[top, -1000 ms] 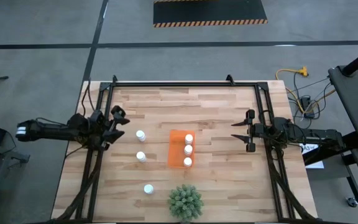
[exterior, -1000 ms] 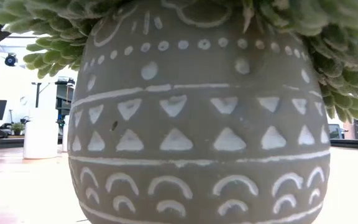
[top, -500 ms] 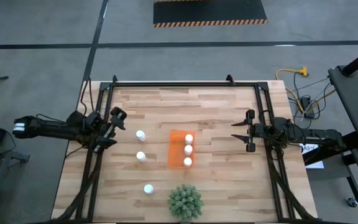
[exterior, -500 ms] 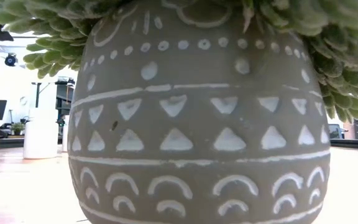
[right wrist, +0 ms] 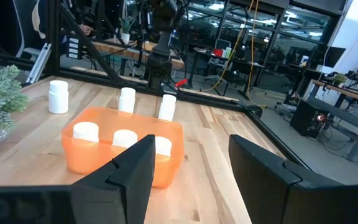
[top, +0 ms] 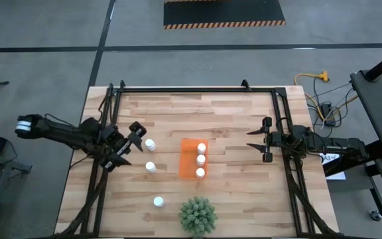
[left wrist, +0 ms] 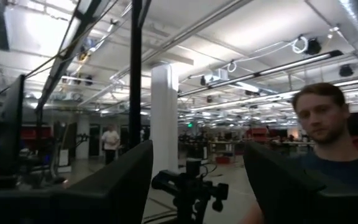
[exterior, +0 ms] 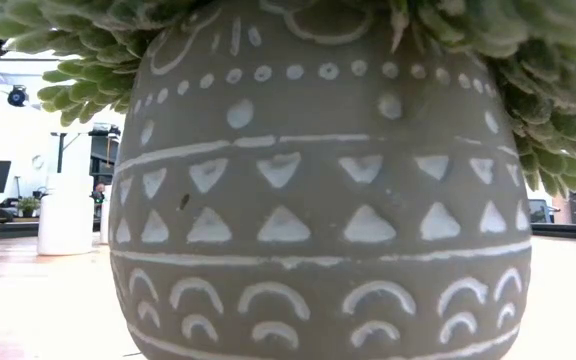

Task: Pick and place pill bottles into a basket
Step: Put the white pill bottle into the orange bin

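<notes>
Left pincer point(top: 130, 145) swung in over wooden worktop point(top: 231, 119), open, empty, beside nearest loose small white pill bottles point(top: 150, 144). Three already in orange rectangular basket point(top: 187, 159). Right pincer point(top: 260, 140) open, parked.

The table point(top: 231, 126) is pale wood planks with a black metal frame. The basket point(right wrist: 92, 155) is shiny see-through orange plastic. The pill bottles point(right wrist: 58, 97) look smooth white plastic. The pot point(exterior: 318, 200) looks rough and matt.
</notes>
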Motion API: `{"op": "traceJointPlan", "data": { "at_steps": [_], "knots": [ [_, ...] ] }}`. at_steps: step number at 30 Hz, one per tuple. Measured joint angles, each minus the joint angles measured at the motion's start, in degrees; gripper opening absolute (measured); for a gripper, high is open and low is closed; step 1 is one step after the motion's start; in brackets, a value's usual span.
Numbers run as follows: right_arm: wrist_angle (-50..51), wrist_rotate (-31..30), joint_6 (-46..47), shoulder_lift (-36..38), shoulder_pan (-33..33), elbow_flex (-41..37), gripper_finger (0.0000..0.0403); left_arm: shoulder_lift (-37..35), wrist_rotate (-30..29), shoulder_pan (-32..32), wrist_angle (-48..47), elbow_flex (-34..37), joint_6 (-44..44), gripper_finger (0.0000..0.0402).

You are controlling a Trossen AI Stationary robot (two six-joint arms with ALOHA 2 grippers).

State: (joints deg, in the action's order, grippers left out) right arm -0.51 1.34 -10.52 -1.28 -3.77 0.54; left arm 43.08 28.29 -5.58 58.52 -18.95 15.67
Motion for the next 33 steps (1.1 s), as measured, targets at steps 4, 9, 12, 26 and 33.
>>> {"op": "traceJointPlan", "data": {
  "at_steps": [4,9,12,26,33],
  "knots": [
    [0.0,0.0,0.01,0.0,0.0,0.0,0.0194,3.42,0.0,-3.76,-0.34,-3.52,-3.04,0.0233],
    [0.0,0.0,0.0,0.0,0.0,0.0,0.0194,8.26,0.11,-7.51,-0.5,-7.67,-6.1,0.0233],
    [0.0,0.0,0.0,0.0,0.0,0.02,0.0194,11.09,0.07,-9.04,-1.28,-9.81,-11.06,0.0233],
    [0.0,0.0,0.0,-0.02,-0.02,0.02,0.0194,14.28,-7.24,-14.63,-36.84,-26.97,-29.96,0.0233],
    [0.0,0.0,0.01,0.0,0.0,0.02,0.0194,14.82,-9.25,-16.03,-55.72,-34.0,-32.53,0.0233]
  ]
}}
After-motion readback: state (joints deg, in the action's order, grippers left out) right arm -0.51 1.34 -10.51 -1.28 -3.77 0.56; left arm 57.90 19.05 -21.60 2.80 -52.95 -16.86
